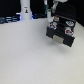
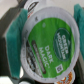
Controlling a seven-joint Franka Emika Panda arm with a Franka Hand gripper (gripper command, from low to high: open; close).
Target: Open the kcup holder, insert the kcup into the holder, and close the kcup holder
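A pale, bare table (image 1: 30,57) fills most of the exterior view, running from the lower left up to a dark strip of background along the top edge. In the upper left of that frame a small white upright object (image 1: 25,10) stands at the far edge of the table; what it is cannot be told at this size.

One black box, the kcup holder (image 1: 61,31), sits in the upper right of the exterior view, with one pale grey handle (image 1: 60,40) showing on its lower front. On its top lie a few small round pods (image 1: 68,22); about four can be made out, but the blur makes the count unsure. One white robot arm (image 1: 57,6) reaches down from the top edge above the box.

The exterior view gives the table, the box and the arm, but the gripper and anything in it are too small and blurred to read there. The wrist view gives only a close look: one kcup (image 2: 51,44), its bright green round top with white lettering facing the camera and filling the middle of the frame. Two teal fingers (image 2: 18,40) flank it, one at each side of the frame, touching its rim, so the gripper (image 2: 49,42) is pinching the kcup. Behind it dark, grey and pale blur shows, with a bit of orange print at the lower right.
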